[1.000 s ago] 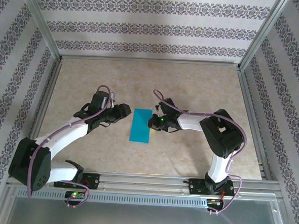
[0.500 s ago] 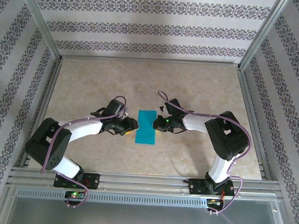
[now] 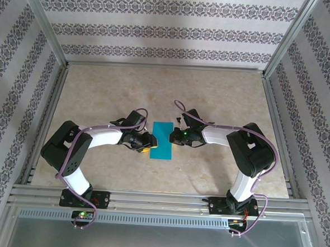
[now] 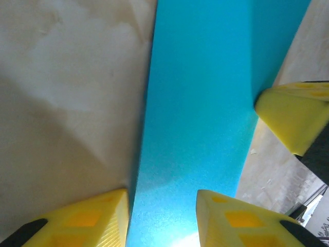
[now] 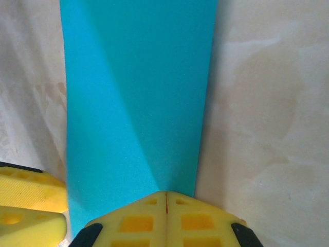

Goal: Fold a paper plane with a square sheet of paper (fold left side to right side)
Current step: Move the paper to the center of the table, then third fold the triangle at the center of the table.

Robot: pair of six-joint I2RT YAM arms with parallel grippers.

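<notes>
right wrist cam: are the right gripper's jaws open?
No, the right gripper has its two yellow tips meeting along a thin seam with no gap, at the near edge of the teal paper.

Left wrist view, the blue sheet (image 4: 195,128) runs off top and bottom, ends unseen. Right wrist view, its near edge hides under the closed jaws of the right gripper (image 5: 165,198), pinched or merely pressed, can't tell
</notes>
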